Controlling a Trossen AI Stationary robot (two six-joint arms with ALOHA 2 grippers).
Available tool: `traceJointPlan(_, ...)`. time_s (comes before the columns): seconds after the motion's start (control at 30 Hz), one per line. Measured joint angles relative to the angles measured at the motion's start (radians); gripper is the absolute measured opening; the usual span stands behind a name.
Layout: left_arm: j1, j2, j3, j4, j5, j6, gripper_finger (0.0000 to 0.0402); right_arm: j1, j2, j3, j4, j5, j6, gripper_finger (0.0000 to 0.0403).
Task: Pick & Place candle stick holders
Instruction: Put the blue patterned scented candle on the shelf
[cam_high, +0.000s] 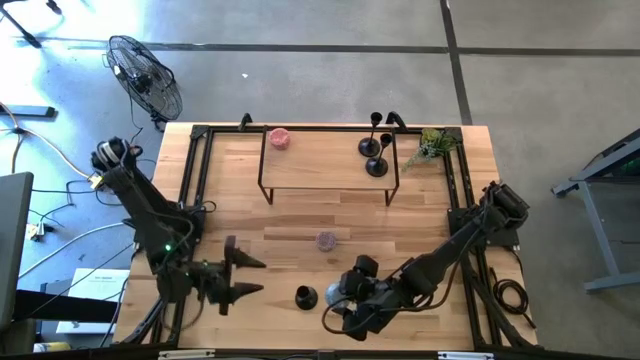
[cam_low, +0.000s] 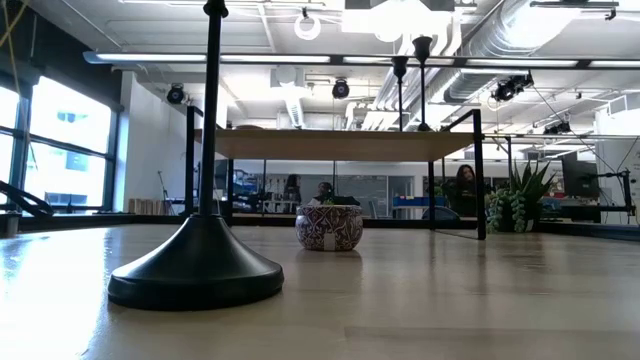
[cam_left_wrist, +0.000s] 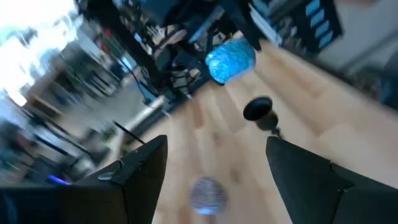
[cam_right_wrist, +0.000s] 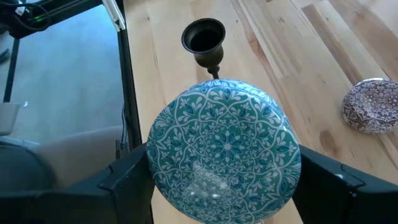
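One black candle stick holder (cam_high: 305, 297) stands on its round base on the table near the front edge. It shows large in the low view (cam_low: 200, 262) and from above in the right wrist view (cam_right_wrist: 203, 38). Two more holders (cam_high: 375, 157) stand on the raised shelf (cam_high: 330, 165) at the back. My right gripper (cam_high: 336, 296) is just to the right of the front holder, shut on a round teal-and-white patterned object (cam_right_wrist: 225, 149). My left gripper (cam_high: 250, 276) is open and empty to the left of that holder. My right gripper holds the round teal patterned object by its two opposite sides (cam_right_wrist: 155, 163), pinched between the two fingers (cam_right_wrist: 130, 177). The fingers slant down from the table's right side. The object is clear of the table.
A small purple patterned pot (cam_high: 326, 240) sits mid-table. A pink object (cam_high: 279, 138) lies on the shelf's left end. A green plant (cam_high: 432, 147) stands at the back right. A black frame (cam_high: 195, 170) runs along the table's edges.
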Motion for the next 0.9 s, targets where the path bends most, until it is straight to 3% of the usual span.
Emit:
traceJointPlan(0.17,0.0,0.104,0.0,0.128,-0.1,0.241,0.0269,-0.004,0.0,0.0,0.019,-0.002,-0.023,0.0295)
traceJointPlan(0.3,0.0,0.161,0.017,0.297,-0.191,0.27,0.0269,-0.005,-0.001,0.0,0.025,-0.001,-0.026,0.0295)
traceJointPlan(0.5,0.0,0.203,0.071,0.326,-0.07,0.394,0.0269,-0.007,-0.001,0.0,0.053,-0.002,-0.047,0.0294)
traceJointPlan(0.63,0.0,0.241,0.104,0.329,-0.062,0.485,0.0269,-0.01,-0.001,0.0,0.106,-0.015,-0.072,0.0294)
traceJointPlan(0.73,0.01,0.265,0.137,0.358,-0.111,0.358,0.0269,-0.012,-0.001,0.0,0.128,-0.022,-0.095,0.0294)
traceJointPlan(0.9,0.04,0.267,0.205,0.363,-0.117,-0.055,0.0269,-0.019,-0.001,0.0,0.132,-0.015,-0.126,0.0294)
